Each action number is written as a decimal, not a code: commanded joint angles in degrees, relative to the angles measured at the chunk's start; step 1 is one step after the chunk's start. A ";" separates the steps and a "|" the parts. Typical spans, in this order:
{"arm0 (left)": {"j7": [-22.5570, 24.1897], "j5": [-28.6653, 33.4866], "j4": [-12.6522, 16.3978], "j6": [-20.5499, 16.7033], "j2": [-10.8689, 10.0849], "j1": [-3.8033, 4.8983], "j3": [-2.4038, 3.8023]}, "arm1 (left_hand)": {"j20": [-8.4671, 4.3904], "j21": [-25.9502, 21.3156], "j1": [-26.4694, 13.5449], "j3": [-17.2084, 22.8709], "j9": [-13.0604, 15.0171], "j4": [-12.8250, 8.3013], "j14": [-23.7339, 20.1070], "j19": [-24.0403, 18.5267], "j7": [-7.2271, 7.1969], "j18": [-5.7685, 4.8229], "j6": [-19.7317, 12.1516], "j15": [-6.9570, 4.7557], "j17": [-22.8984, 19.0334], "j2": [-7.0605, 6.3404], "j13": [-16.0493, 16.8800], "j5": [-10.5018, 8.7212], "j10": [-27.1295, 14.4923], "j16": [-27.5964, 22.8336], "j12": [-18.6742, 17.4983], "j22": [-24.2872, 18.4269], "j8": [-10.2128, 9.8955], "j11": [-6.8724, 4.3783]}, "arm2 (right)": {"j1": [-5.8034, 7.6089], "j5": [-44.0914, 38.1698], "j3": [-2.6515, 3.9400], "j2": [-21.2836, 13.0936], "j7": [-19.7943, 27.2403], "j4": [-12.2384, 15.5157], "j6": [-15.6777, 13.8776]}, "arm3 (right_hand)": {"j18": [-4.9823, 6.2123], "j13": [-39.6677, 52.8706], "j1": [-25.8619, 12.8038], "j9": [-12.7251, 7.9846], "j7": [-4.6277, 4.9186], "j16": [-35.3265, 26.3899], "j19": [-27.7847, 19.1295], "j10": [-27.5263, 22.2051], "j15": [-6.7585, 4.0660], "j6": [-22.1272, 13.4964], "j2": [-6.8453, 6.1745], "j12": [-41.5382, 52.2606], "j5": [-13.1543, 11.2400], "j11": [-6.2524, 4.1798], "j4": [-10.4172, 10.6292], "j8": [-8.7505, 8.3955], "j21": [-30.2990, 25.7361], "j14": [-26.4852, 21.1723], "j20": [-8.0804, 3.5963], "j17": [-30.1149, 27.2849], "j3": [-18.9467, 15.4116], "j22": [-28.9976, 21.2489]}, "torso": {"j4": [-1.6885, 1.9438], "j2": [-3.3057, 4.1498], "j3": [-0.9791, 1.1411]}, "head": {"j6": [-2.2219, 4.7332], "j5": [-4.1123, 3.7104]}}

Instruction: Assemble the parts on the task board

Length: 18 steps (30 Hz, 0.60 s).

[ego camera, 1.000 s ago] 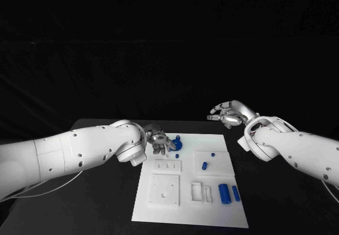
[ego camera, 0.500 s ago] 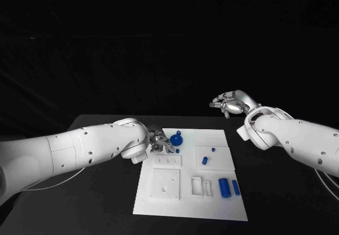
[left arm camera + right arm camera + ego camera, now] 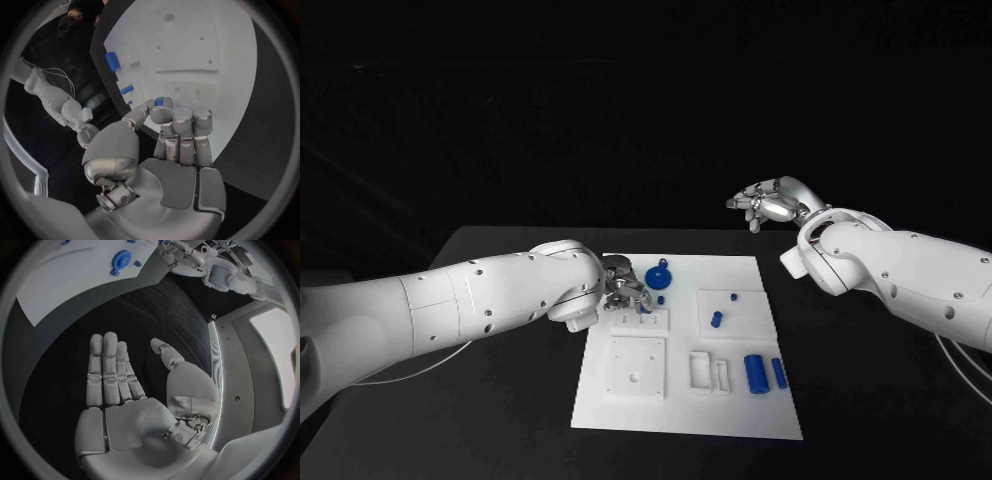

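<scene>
in the left wrist view, the left robot hand (image 3: 169, 150) pinches a small blue part (image 3: 159, 101).

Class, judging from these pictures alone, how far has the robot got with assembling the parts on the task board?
Early stage. Nothing can be confirmed as seated. In hand: the left hand pinches a small blue part over the task board. Left: two blue cylinders, a round blue part and smaller pieces lie loose. The right hand is open, off the board.

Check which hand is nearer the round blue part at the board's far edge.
Left. The left hand sits just beside the round blue part, over the task board; the right hand hangs raised beyond the board's far right corner.
</scene>
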 commanded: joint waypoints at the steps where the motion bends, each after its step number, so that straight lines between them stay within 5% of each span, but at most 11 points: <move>1: 0.38 -3.00 -0.33 1.79 0.39 -0.06 0.04 | -6.46 0.23 -0.25 1.85 0.24 0.23 2.51 0.17 -4.42 1.33 4.70 -3.86 -0.20 0.31 0.09 -1.76 -2.67 0.35 0.64 0.06 0.24 -2.03 | 0.08 1.13 0.05 0.07 -0.11 -0.04 1.32 | 1.67 -0.33 0.20 -0.04 0.36 -0.49 -0.23 -0.54 0.13 -0.07 0.45 0.19 -0.18 0.00 -0.04 0.13 -0.29 0.10 0.45 -0.02 -0.39 -0.09 | 0.06 -0.01 -0.07 | -0.18 0.02; 18: -0.05 -4.47 -1.76 2.72 1.02 -1.14 0.05 | -6.33 1.25 -4.66 6.16 1.41 -0.97 2.38 0.37 -4.75 1.68 5.42 -4.18 -0.81 1.53 0.25 1.27 -2.98 2.32 2.96 0.78 0.78 -2.36 | 0.10 1.08 0.05 0.03 -0.30 0.13 1.71 | 1.81 -0.85 0.35 -0.10 0.42 -0.93 -0.37 -0.81 0.20 -0.20 0.46 0.44 -0.05 0.06 -0.17 0.16 -0.49 0.10 0.69 0.13 -0.56 -0.10 | -0.09 -0.03 0.04 | -0.97 0.18</move>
